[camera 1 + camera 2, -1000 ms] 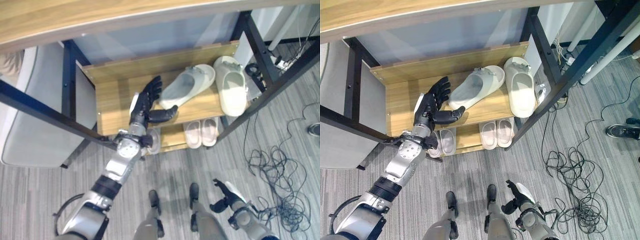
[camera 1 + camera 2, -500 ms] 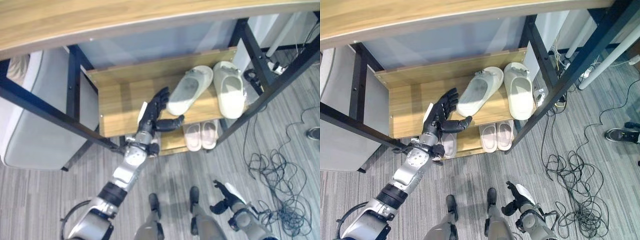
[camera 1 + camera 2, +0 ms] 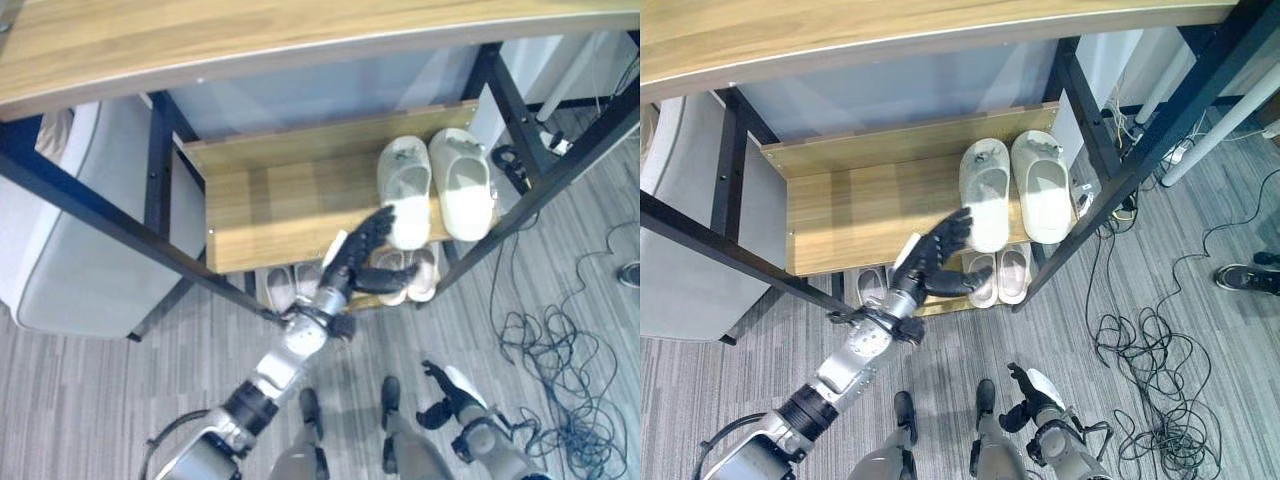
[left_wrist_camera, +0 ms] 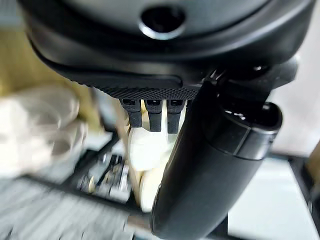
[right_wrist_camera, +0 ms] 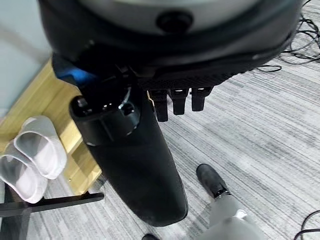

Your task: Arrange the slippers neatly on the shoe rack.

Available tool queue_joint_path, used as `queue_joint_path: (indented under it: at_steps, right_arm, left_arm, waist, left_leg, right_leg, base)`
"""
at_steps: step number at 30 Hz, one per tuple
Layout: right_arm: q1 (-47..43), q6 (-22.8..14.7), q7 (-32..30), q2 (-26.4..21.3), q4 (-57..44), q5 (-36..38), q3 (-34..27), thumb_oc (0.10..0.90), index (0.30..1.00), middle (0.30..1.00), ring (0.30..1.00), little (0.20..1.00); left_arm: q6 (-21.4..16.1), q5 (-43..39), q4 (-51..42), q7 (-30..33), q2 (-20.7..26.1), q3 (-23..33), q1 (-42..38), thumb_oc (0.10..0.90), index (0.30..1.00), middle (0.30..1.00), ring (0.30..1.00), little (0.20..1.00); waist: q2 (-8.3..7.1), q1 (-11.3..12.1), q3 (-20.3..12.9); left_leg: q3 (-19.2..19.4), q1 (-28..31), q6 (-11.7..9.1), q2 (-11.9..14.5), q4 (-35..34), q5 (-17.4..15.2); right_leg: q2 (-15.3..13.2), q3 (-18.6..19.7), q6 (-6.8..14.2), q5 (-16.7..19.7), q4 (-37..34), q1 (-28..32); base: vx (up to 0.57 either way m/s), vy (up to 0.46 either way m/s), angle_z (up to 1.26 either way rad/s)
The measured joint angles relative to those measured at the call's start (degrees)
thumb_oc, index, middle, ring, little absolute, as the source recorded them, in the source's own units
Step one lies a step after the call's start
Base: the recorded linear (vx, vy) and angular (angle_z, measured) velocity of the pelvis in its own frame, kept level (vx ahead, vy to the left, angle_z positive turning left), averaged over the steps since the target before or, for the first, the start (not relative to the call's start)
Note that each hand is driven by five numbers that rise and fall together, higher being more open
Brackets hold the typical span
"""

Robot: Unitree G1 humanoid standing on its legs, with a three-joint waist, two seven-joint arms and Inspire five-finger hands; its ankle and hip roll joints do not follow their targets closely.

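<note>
We see the left slipper (image 3: 404,190), angled a second ago, now straight beside its mate (image 3: 460,182) at the shoe rack (image 3: 280,195) shelf's 3 o'clock end, left hand (image 3: 362,252) open at its heel, so pairing looks done.

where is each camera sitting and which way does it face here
Left eye view: on the head, looking down at the shoe rack; left hand by the pale slippers.
Right eye view: same scene beside it; right hand low.
Left wrist view: along the left hand's straight fingers toward a slipper.
Right wrist view: along the right hand at floor.
Both eye views share rack and slippers.
</note>
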Motion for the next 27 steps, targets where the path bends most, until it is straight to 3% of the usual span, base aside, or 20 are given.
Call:
queue_joint_path:
  at_steps: [17,23,27]
  right_arm:
    - [1.07,0.05,-0.79,-0.44,0.22,0.00,0.76,0.800,0.900,0.900,0.900,0.900]
    - [1.84,0.00,-0.55,-0.46,0.69,0.00,0.71,0.800,0.900,0.900,0.900,0.900]
    - [1.82,-0.07,0.08,-0.65,0.64,-0.03,0.64,0.800,0.900,0.900,0.900,0.900]
  left_arm:
    - [1.59,-1.41,2.06,-0.89,2.06,-2.64,-2.55,0.800,0.900,0.900,0.900,0.900]
    - [1.59,1.36,2.08,-1.66,3.80,-0.85,-4.02,0.800,0.900,0.900,0.900,0.900]
    - [1.57,7.41,2.05,-3.24,6.45,-0.18,-5.07,0.800,0.900,0.900,0.900,0.900]
  waist:
    - [0.07,-1.46,-0.03]
    - [0.28,-1.25,-0.14]
    - [1.44,-1.21,-0.87]
  left_leg:
    - [2.00,0.12,0.34,-0.10,0.00,-0.24]
    - [1.72,0.72,0.27,-0.10,-0.01,-0.21]
    - [1.49,0.69,0.09,-0.06,-0.02,-0.51]
  right_leg:
    - [-0.11,1.77,0.11,0.27,0.00,-1.02]
    - [-0.13,1.50,0.07,0.28,-0.02,-0.31]
    - [-0.10,1.35,0.04,0.25,-0.02,-0.26]
  base:
    - [0.00,0.008,-0.05]
    - [0.00,-0.001,0.01]
    - [0.00,0.000,0.00]
